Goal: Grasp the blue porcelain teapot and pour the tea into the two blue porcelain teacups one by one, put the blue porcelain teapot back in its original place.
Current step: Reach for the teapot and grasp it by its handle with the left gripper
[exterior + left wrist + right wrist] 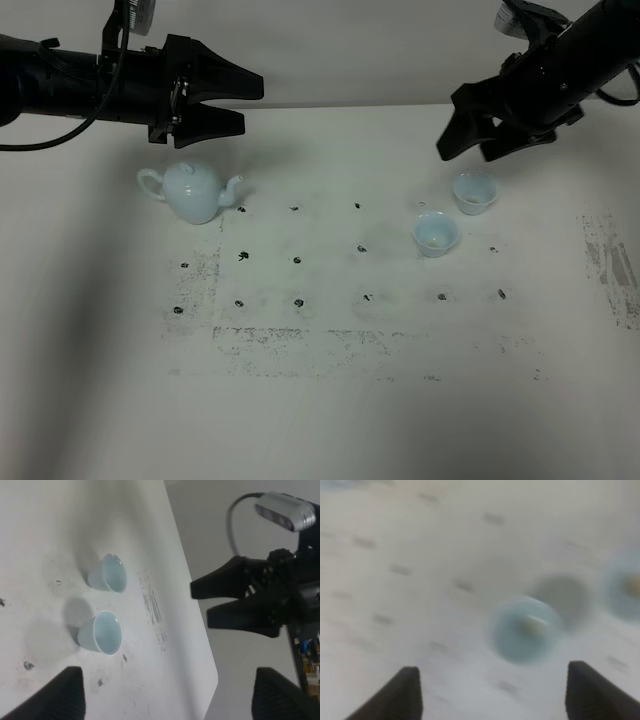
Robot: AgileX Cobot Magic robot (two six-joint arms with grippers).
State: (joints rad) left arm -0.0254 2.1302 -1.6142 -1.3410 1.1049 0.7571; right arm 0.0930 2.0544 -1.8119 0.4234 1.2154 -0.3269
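The blue porcelain teapot (195,190) stands upright on the table at the left, spout pointing right, lid on. My left gripper (250,103) hovers open just behind and above it, holding nothing. The two blue porcelain teacups (475,190) (436,233) stand close together at the right. My right gripper (467,152) hangs open above and just behind the farther cup. Both cups (107,573) (100,632) show in the left wrist view beyond its open gripper (175,700). The blurred right wrist view has one cup (525,629) ahead of its open gripper (500,695) and the other cup (625,587) at the frame's edge.
The white table (330,400) carries a grid of small black marks (298,260) and scuffed patches (610,260) near the right side. Its far edge (340,105) runs behind both arms. The right arm (260,600) shows beyond the table edge in the left wrist view.
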